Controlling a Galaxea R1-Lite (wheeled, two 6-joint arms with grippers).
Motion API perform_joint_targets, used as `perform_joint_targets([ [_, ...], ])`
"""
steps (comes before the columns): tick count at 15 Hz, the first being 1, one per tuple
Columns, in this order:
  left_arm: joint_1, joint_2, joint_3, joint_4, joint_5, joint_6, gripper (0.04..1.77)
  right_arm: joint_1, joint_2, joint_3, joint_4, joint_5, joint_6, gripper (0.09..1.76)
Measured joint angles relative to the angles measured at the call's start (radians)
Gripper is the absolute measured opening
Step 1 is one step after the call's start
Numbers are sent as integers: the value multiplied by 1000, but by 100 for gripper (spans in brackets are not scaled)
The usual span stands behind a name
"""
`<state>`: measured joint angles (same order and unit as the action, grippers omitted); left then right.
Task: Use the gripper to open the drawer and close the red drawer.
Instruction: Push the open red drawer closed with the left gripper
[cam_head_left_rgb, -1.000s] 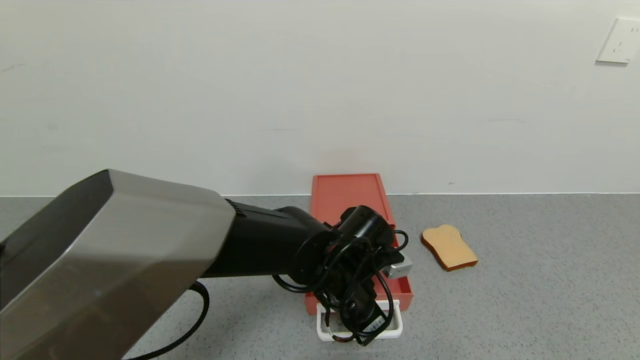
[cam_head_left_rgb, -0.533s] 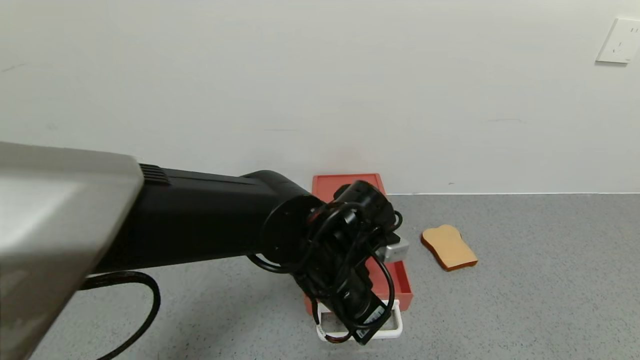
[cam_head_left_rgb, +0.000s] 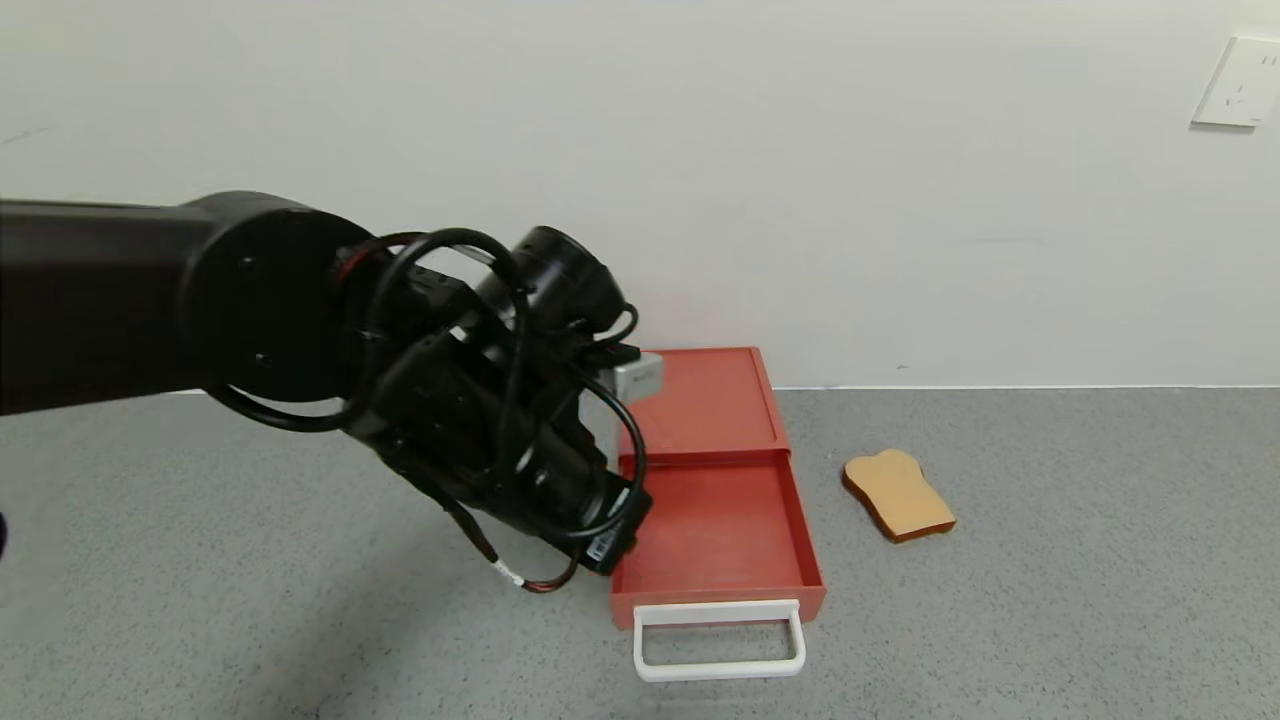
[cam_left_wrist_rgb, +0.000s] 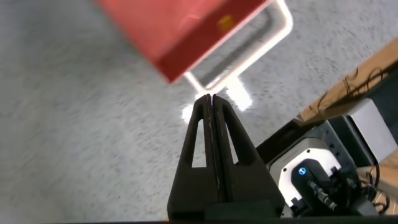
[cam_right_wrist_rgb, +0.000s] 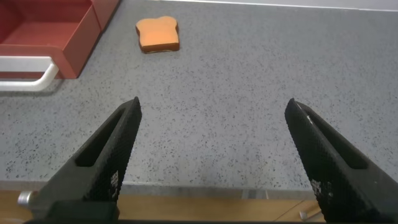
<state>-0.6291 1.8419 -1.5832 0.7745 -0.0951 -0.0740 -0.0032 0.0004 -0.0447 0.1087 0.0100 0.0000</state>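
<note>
Looking down from the head view, I see the drawer (cam_head_left_rgb: 715, 480) in the lower centre of the frame, on the grey speckled surface (cam_head_left_rgb: 1050, 600) and backed against the white wall. Its tray is pulled out toward me, and the tray floor that shows is bare red. The white loop handle (cam_head_left_rgb: 718, 640) sticks out at the front edge, with nothing touching it.

My left gripper (cam_head_left_rgb: 610, 545) hangs left of centre, at the end of the black arm that comes in from the left edge. It is raised off the surface, and its tip overlaps the tray's left wall in this view; I cannot tell whether it touches. In the left wrist view the 2 fingers (cam_left_wrist_rgb: 202, 134) are pressed flat together, with nothing between them. Beyond them in that view are a corner of the drawer (cam_left_wrist_rgb: 180, 31) and its handle (cam_left_wrist_rgb: 249, 50).

The right gripper (cam_right_wrist_rgb: 211, 155) does not show in the head view. In its own wrist view its 2 fingers (cam_right_wrist_rgb: 112, 149) are spread wide apart above bare surface, well away from the drawer.

A tan toast-shaped slice (cam_head_left_rgb: 897, 495) lies flat on the surface right of the tray, apart from it. A white wall socket (cam_head_left_rgb: 1240, 82) sits in the upper right corner.
</note>
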Motion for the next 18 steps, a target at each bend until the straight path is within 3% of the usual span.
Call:
perform_joint_targets([
  [5,142,-101,66,-17,-12,-1,11,0,0,-1,2,0,0,170],
  [9,208,-145,164,-177,-56,0,11,0,0,-1,3,0,0,170],
  [18,239,-167,203,-193,-61,0,11,0,0,-1,3,0,0,170],
])
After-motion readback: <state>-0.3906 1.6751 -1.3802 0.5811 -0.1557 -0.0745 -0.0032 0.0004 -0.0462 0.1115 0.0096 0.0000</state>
